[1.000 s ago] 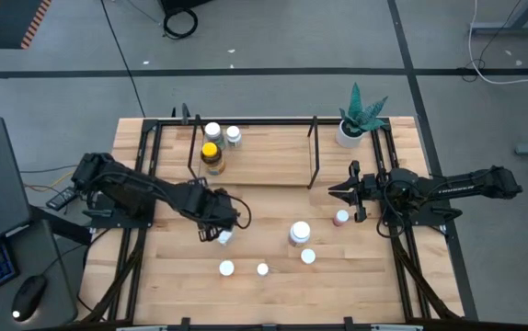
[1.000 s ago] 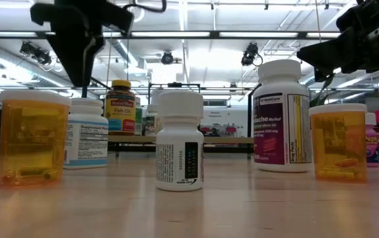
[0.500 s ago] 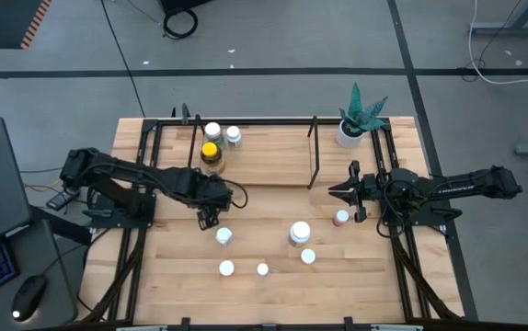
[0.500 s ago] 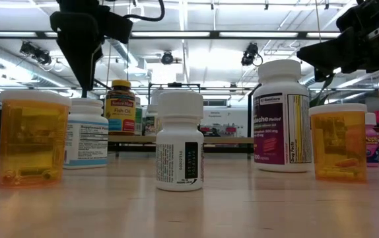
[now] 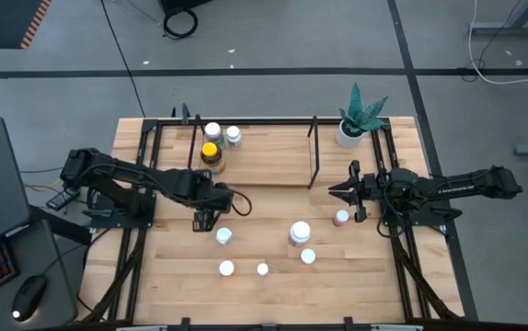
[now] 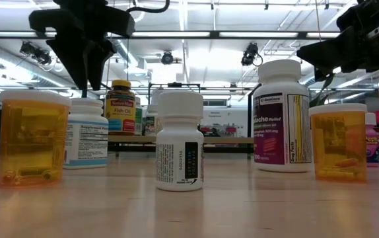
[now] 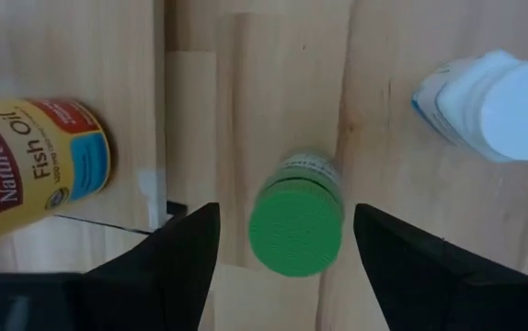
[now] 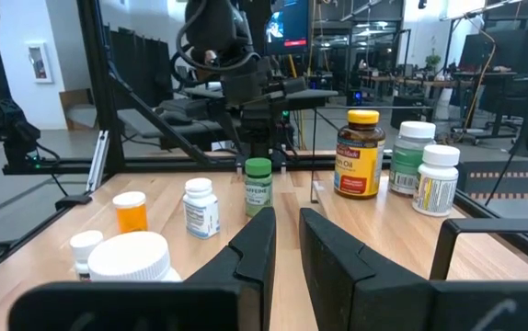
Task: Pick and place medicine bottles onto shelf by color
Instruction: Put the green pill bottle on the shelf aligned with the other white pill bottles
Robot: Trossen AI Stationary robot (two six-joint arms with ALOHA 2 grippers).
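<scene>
My left gripper (image 5: 207, 211) is open and points down over a green-capped bottle (image 7: 296, 225). The bottle stands on the table just in front of the shelf (image 5: 264, 164), and one finger is on either side of its cap without touching it. The right wrist view shows this bottle (image 8: 258, 188) under the left arm. A yellow-capped fish-oil bottle (image 5: 211, 154) and two white-capped bottles (image 5: 212, 131) stand on the shelf board. My right gripper (image 5: 336, 191) waits at the right, its fingers a narrow gap apart, beside a pink bottle (image 5: 341, 218).
Several white-capped bottles stand on the table: one (image 5: 224, 236) close to my left gripper, a large one (image 5: 299, 232), and small ones (image 5: 226, 268) (image 5: 262, 269) (image 5: 308, 256) toward the near edge. A potted plant (image 5: 351, 129) stands at the far right corner. Black rods (image 5: 317, 152) frame the shelf.
My left gripper has moved from beside the white-capped bottle toward the table's far left, stopping over the green-capped bottle. In the low view its fingers now stand apart where they looked together before. The bottles and my right arm have kept still.
</scene>
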